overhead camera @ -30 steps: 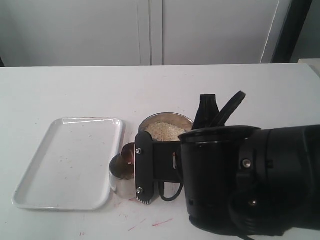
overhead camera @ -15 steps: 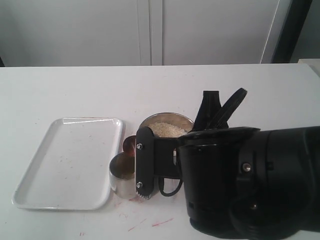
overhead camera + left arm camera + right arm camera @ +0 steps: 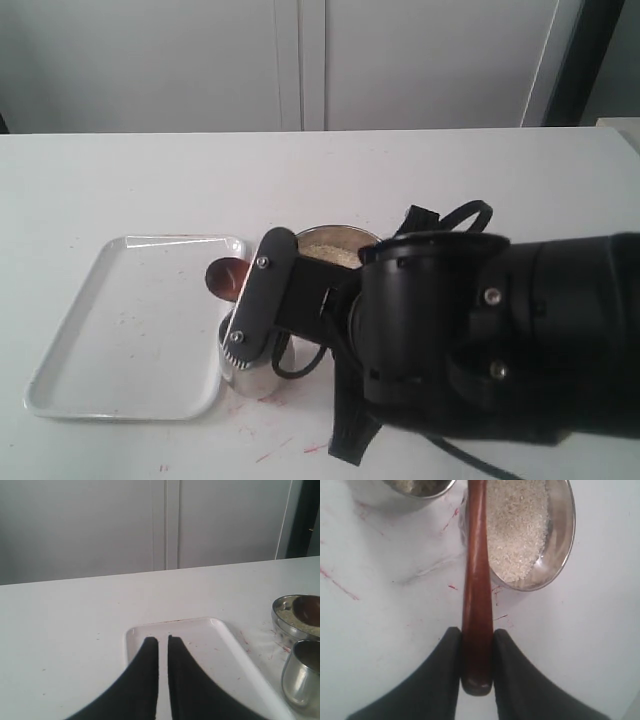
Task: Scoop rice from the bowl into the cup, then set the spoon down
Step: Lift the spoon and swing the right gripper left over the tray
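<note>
On the white tabletop point(image 3: 150, 180), the right hand point(image 3: 476, 632) clamps the spoon point(image 3: 476, 580) by its handle, beside the bowl point(image 3: 563, 540) of rice point(image 3: 517, 525). Its arm hides most of the cup point(image 3: 240, 372). The left hand point(image 3: 161, 641) hovers short of a white tray point(image 3: 130, 330), fingers nearly together, empty.

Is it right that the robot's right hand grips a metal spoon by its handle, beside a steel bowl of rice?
Not metal: the right wrist view shows the spoon is reddish-brown wood. The right hand grips its handle beside the steel bowl of rice.
</note>
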Available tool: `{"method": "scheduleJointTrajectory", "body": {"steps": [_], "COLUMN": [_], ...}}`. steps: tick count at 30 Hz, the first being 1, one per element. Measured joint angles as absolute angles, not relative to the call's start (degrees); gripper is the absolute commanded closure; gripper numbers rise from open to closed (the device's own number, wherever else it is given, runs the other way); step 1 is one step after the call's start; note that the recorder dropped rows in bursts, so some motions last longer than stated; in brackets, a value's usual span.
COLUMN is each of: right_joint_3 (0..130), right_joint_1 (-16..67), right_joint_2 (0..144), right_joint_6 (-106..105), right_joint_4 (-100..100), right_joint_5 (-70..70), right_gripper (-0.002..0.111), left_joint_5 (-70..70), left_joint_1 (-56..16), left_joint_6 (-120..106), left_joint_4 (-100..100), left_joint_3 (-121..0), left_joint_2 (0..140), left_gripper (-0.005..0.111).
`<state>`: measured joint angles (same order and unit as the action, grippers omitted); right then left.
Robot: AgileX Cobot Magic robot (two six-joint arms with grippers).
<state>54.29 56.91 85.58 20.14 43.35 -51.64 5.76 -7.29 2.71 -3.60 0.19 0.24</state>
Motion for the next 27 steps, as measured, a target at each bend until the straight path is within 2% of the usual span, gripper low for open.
{"method": "scheduleJointTrajectory", "body": {"steps": [12, 21, 27], "right_joint_3": [60.4, 66.7, 72.2], "right_joint_1": [47.2, 46.4, 46.4], "right_joint_2": [81.3, 84.0, 91.0], "right_joint_6": [20.8, 12.9, 10.9], "right_joint_4": [21.6, -2.7, -7.6], "right_joint_5": [-38.5, -32.3, -33.0], "right_gripper": [0.108, 0.108, 0.108], "left_joint_5": [5.8, 5.8, 5.8], "left_joint_1": [-7.3, -7.3, -7.3], "left_joint_6": [2.7, 2.7, 2.7], "left_joint_4": [-3.6, -3.6, -3.6], "left_joint_3": [0.2, 0.2, 0.2], "left_joint_2": [0.2, 0.2, 0.2], "left_gripper": [0.092, 0.092, 0.092]}}
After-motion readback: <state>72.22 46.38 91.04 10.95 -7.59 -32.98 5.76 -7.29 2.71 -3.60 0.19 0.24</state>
